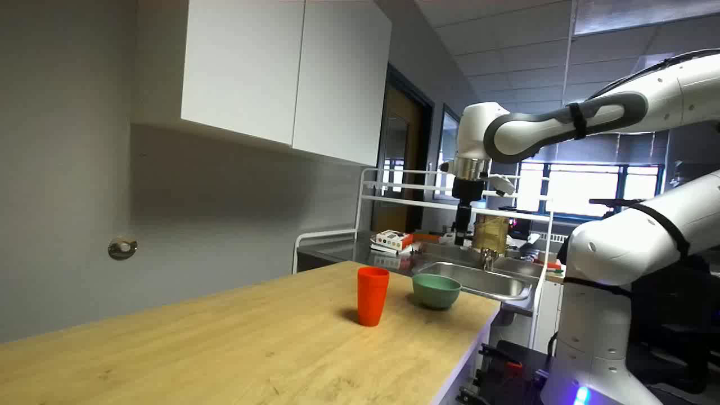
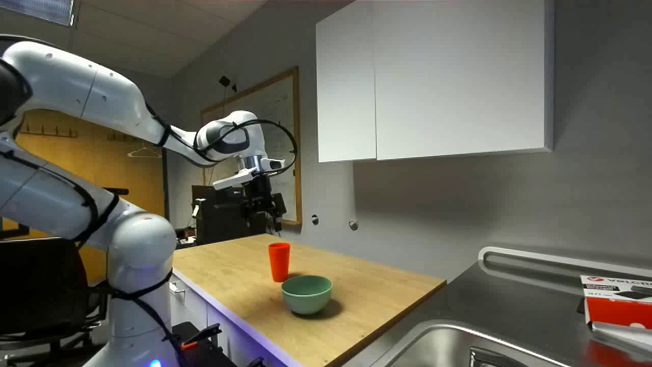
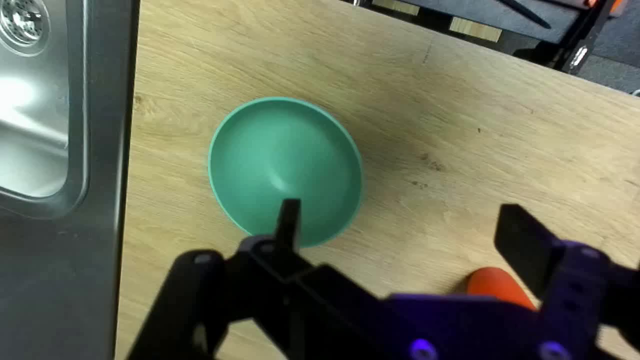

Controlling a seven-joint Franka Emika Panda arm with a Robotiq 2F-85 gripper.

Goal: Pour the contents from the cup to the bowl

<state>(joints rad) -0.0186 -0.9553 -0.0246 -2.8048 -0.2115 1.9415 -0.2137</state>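
On counter (image 1: 253,349): one cup (image 1: 372,297), one bowl (image 2: 307,296); one gripper (image 3: 398,212) above.

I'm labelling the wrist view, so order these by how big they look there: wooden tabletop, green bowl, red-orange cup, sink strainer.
1. Wooden tabletop
2. Green bowl
Unranked: red-orange cup and sink strainer; their visible parts look about alike, the gripper hides some of the cup, and the picture's edge cuts the strainer.

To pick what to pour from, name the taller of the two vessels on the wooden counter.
The red-orange cup: tall and narrow, while the green bowl near it is lower and wider.
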